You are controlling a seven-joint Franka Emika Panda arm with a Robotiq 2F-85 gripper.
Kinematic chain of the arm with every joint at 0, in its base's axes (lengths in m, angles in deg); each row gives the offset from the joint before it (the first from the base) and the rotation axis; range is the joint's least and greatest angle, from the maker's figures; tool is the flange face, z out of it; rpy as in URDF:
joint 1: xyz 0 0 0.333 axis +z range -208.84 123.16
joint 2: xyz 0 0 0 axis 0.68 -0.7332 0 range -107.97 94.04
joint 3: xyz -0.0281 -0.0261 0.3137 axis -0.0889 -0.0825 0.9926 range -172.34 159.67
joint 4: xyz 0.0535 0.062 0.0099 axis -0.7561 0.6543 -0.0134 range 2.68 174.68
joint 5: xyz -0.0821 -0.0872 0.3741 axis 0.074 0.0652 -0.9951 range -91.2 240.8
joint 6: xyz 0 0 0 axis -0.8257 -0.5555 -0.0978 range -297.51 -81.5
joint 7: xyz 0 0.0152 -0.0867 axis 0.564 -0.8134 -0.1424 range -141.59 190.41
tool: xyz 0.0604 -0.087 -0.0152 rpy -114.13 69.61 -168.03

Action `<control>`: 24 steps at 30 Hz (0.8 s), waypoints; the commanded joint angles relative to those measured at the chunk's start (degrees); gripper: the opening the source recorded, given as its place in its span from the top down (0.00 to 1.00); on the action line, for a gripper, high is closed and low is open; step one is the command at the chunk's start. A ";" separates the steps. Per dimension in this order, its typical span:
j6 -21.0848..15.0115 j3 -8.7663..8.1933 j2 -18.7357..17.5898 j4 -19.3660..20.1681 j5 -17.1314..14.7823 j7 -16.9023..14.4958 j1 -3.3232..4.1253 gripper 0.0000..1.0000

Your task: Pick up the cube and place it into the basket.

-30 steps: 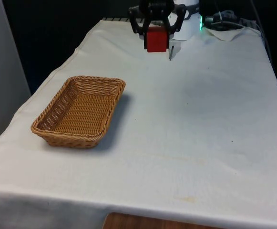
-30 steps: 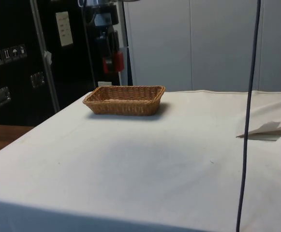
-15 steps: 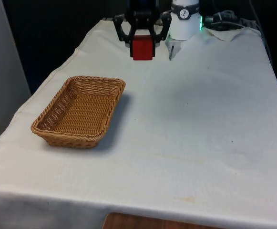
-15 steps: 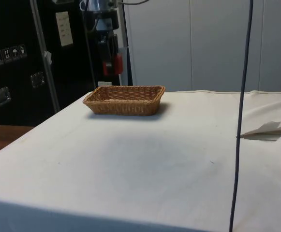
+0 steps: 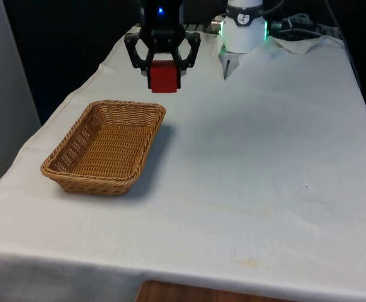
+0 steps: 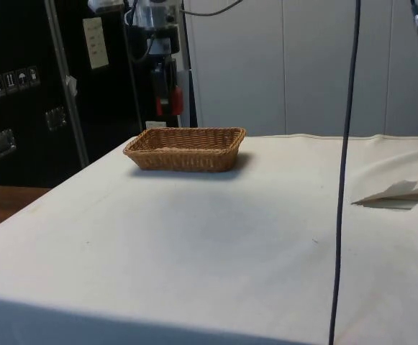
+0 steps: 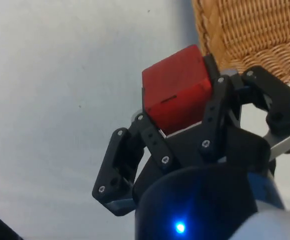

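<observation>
My black gripper (image 5: 164, 77) is shut on a red cube (image 5: 164, 78) and holds it in the air, above the table just beyond the far end of the wicker basket (image 5: 104, 146). In the side view the red cube (image 6: 167, 101) hangs well above the wicker basket (image 6: 185, 148), over its left part. The wrist view has the red cube (image 7: 177, 88) pinched between the two black fingers (image 7: 149, 140), with the wicker basket (image 7: 249, 35) close beside it on the white cloth. The basket holds nothing.
A folded white paper (image 5: 228, 65) stands by the robot's base at the far end. A crumpled white cloth (image 5: 302, 43) lies at the far right corner. A dark cable (image 6: 344, 165) hangs down in the side view.
The gripper has carried the cube towards the front view's left and a little nearer, from near the robot's base to the far end of the basket. Its grip is unchanged.
</observation>
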 commanded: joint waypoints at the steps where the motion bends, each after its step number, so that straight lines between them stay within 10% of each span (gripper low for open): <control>1: 0.00 0.00 -0.57 -0.63 -0.69 -1.09 -0.57 1.00; 21: 0.00 -3.72 -3.44 -2.81 -3.04 -5.56 -0.80 1.00; 24: 0.23 -4.01 -4.30 -3.50 -4.70 -7.51 -1.72 1.00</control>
